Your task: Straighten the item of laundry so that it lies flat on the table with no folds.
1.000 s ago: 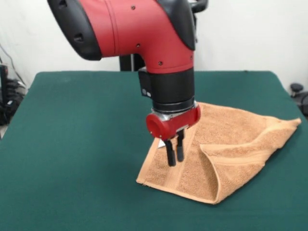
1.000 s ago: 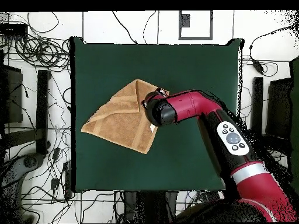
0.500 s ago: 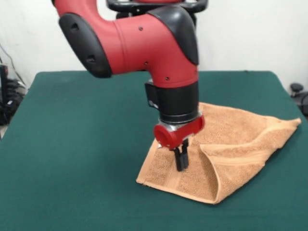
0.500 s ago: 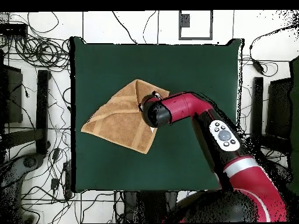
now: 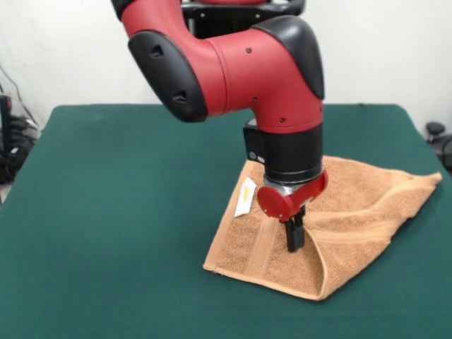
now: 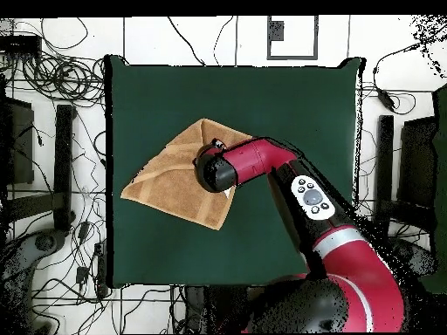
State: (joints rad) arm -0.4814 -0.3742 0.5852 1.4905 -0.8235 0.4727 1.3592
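Observation:
The tan-orange towel (image 5: 360, 205) lies on the green table (image 5: 127, 212) right of centre. It is folded over itself, with a diagonal fold ridge and one corner pointing right. A woven band (image 5: 260, 244) runs near its left end, and the white tag (image 5: 245, 196) sticks out at its left edge. My gripper (image 5: 292, 247) hangs straight down over the towel, at or just above the near end of the fold ridge. From here it shows as one dark shape. In the overhead view the towel (image 6: 166, 185) shows, with the arm's wrist (image 6: 212, 170) covering its right part and the gripper.
Bare green table (image 6: 288, 105) surrounds the towel, widest on the front view's left. Cables and black equipment (image 6: 52, 78) lie on the floor around the table. A dark object (image 5: 436, 131) stands past the table's right edge.
The gripper has moved right in the front view, from beside the tag to the fold ridge, and the arm's upper links swung with it. The tag is uncovered. The towel's near-left part has shifted slightly right.

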